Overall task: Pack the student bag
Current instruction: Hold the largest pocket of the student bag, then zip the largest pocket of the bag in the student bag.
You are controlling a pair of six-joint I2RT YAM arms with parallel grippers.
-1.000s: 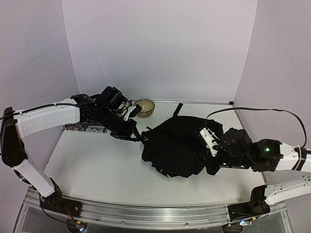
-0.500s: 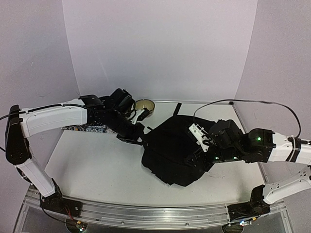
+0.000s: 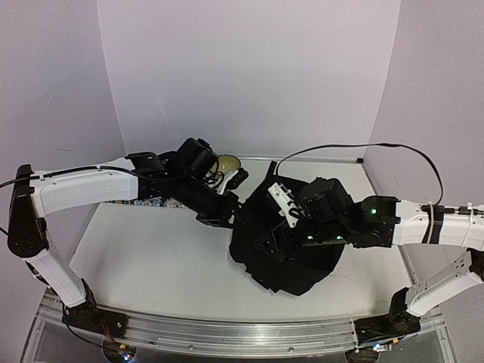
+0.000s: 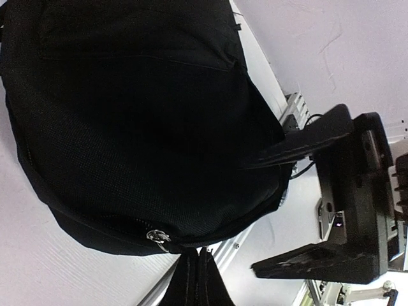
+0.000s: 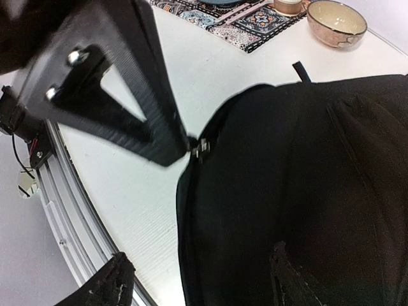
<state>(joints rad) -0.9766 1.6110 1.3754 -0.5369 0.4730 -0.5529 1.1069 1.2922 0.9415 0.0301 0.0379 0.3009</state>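
Observation:
The student bag (image 3: 302, 261) is a black fabric backpack lying flat in the middle of the table. My left gripper (image 3: 229, 214) is at its left edge, shut on the black tab of the metal zip pull (image 4: 156, 237). From the right wrist view, the left fingers (image 5: 137, 108) meet that zip pull (image 5: 201, 150). My right gripper (image 3: 274, 243) hovers open over the bag's left part and holds nothing. One of its fingertips (image 5: 118, 284) is over the table, the other is over the bag (image 5: 306, 191).
A beige bowl (image 5: 336, 22) and a patterned mat (image 5: 236, 19) lie at the back left of the white table (image 3: 151, 257), partly behind my left arm. The aluminium rail (image 3: 227, 333) runs along the near edge.
My right gripper let go, opened and moved left across the bag. My left gripper moved right, still shut on the zip pull. The bag bunched up and shifted.

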